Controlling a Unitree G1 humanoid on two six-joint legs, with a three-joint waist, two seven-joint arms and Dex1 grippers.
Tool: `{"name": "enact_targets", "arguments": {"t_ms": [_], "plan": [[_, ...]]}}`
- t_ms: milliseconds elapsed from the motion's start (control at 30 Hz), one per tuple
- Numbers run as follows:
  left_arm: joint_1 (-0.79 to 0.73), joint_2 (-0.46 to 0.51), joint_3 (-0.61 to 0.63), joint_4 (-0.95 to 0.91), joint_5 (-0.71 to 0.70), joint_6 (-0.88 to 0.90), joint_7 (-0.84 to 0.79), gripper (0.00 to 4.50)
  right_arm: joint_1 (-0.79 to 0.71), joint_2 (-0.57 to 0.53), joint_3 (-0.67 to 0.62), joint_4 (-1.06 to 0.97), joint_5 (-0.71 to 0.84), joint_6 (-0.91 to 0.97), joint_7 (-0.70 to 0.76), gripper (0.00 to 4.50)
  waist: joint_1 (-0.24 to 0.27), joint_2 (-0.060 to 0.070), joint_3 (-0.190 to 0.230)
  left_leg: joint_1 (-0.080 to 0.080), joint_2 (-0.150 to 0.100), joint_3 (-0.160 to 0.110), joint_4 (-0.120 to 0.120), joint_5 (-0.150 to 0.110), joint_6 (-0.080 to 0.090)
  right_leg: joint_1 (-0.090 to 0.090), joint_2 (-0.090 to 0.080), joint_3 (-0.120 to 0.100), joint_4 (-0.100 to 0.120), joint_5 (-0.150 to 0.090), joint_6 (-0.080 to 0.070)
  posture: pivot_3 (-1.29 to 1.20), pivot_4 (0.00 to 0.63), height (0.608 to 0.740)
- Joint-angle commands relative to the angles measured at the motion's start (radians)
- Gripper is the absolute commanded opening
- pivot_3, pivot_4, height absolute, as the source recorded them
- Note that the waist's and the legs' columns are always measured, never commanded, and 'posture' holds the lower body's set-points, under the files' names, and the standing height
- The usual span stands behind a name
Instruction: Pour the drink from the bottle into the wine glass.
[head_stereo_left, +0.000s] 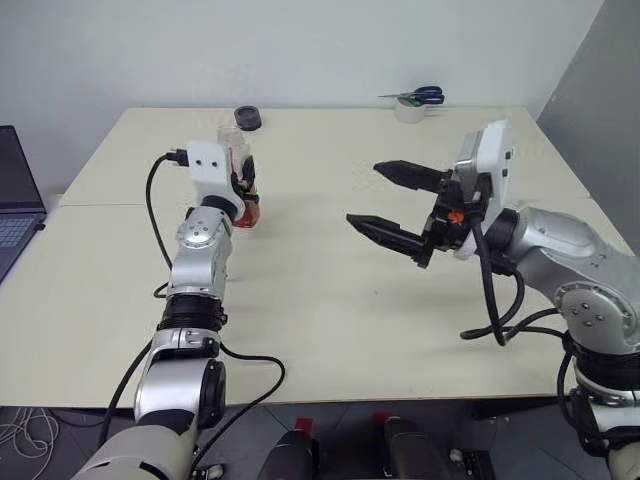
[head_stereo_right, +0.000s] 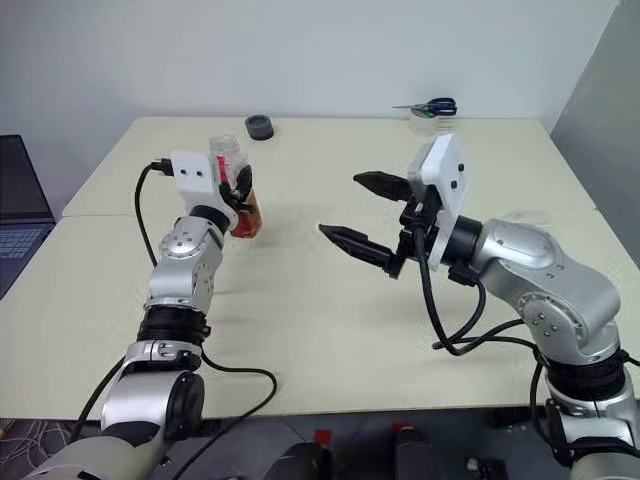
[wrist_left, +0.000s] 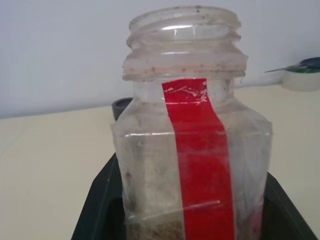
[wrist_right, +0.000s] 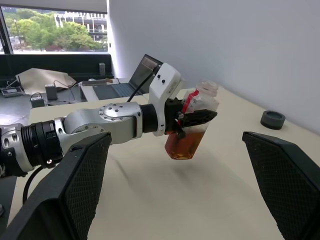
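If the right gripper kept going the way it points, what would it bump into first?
Probably the bottle, held in the left gripper. The open right gripper points toward it across bare table, though depth is hard to judge.

Bench bare across middle and near edge, free passage there. Left tool clamps bottle at left-centre, blocking that side. Right tool spread wide over right-centre. Cap and tape roll with scissors at far edge.

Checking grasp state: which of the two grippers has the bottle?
The left gripper: its fingers are shut on the bottle, held above the table with amber drink in its bottom. The right gripper stands wide open with nothing between its fingers.
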Motion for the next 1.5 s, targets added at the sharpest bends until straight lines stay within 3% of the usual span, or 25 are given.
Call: {"name": "enact_targets", "arguments": {"t_ms": [33, 333, 533, 1067, 1500], "plan": [[-0.047, 0.031, 0.013, 0.083, 0.025, -0.133, 0.009, 1.73, 0.005, 0.019, -0.008, -0.016, -0.035, -0.033, 0.005, 4.48, 0.0, 0.0, 0.0, 0.0, 0.0, 0.0, 0.0, 0.0, 0.0, 0.0, 0.0, 0.0, 0.0, 0.0, 0.0, 0.0, 0.15, 0.74], [-0.095, 0.055, 0.018, 0.35, 0.037, -0.31, -0.004, 1.73, 0.008, 0.053, -0.014, -0.02, -0.072, -0.025, -0.001, 4.48, -0.001, -0.001, 0.0, 0.0, -0.001, 0.0, 0.0, 0.0, 0.0, 0.0, -0.001, -0.001, 0.0, 0.0, 0.0, 0.0, 0.15, 0.74], [-0.052, 0.035, 0.036, 0.352, 0.007, -0.292, -0.002, 1.73, 0.012, 0.052, -0.021, -0.029, -0.083, -0.018, 0.002, 4.48, -0.003, -0.001, -0.001, 0.0, -0.001, 0.0, 0.0, 0.0, 0.0, 0.0, -0.001, 0.0, 0.001, 0.0, 0.0, 0.0, 0.15, 0.74], [0.245, -0.06, 0.05, -0.087, -0.035, -0.071, 0.048, 1.73, 0.024, 0.038, -0.033, -0.042, -0.084, -0.017, 0.007, 4.48, -0.005, -0.001, -0.003, 0.002, 0.0, 0.001, 0.0, 0.0, 0.0, 0.001, -0.001, 0.001, 0.002, 0.0, 0.0, 0.0, 0.15, 0.74], [0.427, -0.114, 0.029, -0.328, -0.032, 0.084, 0.061, 1.73, 0.027, 0.021, -0.059, -0.052, -0.073, -0.001, -0.003, 4.48, -0.004, 0.0, -0.009, 0.004, 0.0, 0.001, 0.0, 0.0, 0.0, 0.003, -0.001, 0.001, 0.001, 0.0, 0.0, 0.0, 0.15, 0.74]]}}
